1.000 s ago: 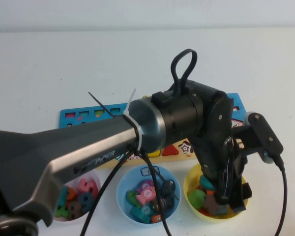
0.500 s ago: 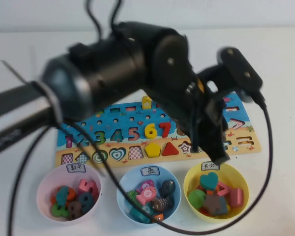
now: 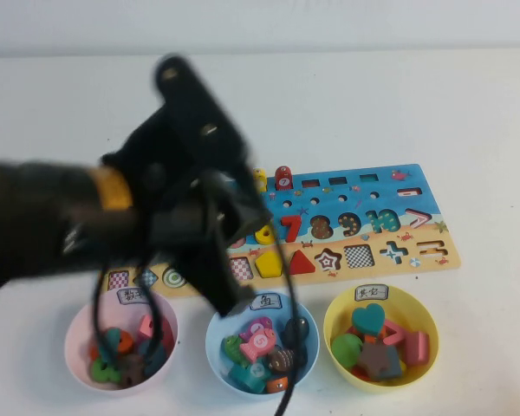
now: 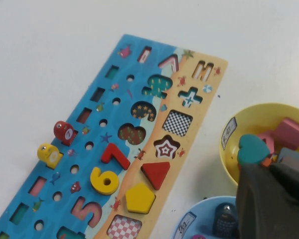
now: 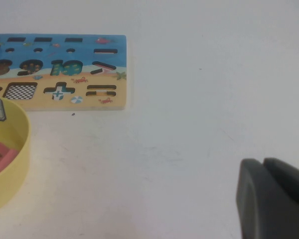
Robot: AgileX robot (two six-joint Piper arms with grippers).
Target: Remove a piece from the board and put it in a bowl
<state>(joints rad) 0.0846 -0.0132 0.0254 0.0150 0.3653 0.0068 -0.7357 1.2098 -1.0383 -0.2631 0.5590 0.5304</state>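
Note:
The pink square piece (image 3: 417, 347) lies in the yellow bowl (image 3: 334, 317) at the front right, among other shapes. It also shows in the left wrist view (image 4: 290, 133) and the right wrist view (image 5: 0, 154). The board (image 3: 364, 195) lies behind the bowls; its pink chequered square cut-out (image 3: 240, 269) is bare, next to the yellow pentagon (image 3: 269, 262) and red triangle (image 3: 302, 262). My left gripper (image 3: 221, 295) is shut and empty, blurred, above the board's left part and the light blue bowl (image 3: 262, 342). My right gripper (image 5: 263, 164) is shut over bare table, right of the board (image 5: 118, 62).
A pink bowl (image 3: 76, 338) with number pieces stands at the front left, the light blue bowl with fish pieces in the middle. A red fish (image 4: 65, 132) and a yellow fish (image 4: 50, 154) stand on the board (image 4: 124, 64). The left arm's cable hangs over the blue bowl.
My left gripper has lifted out of the yellow bowl and swung left across the board. The pink square stays in the yellow bowl.

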